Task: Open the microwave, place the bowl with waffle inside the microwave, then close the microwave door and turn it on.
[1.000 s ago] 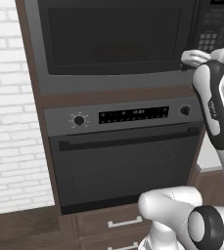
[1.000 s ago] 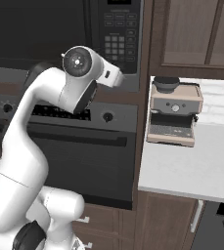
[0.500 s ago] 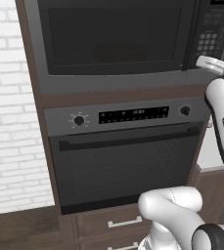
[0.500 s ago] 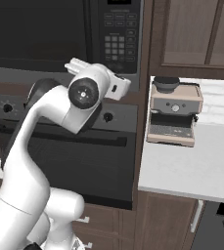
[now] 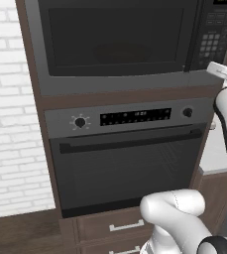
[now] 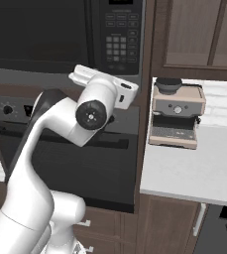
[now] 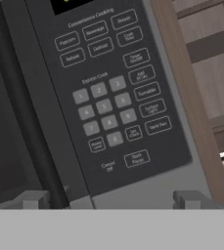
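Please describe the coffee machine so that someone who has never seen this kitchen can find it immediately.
Start at the tall dark column holding the microwave above the black oven. To its right, a pale counter runs below wooden cabinets. The coffee machine stands at the back of this counter: a boxy beige-and-silver appliance with a dark round top, and no other appliance stands on that counter.

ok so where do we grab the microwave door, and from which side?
Take the microwave door by its right edge, at the vertical handle beside the keypad. The door sits shut and flat, with a dark vertical bar handle along its right edge, so that handle is the place to grab. Approach from the front with the open end effector.
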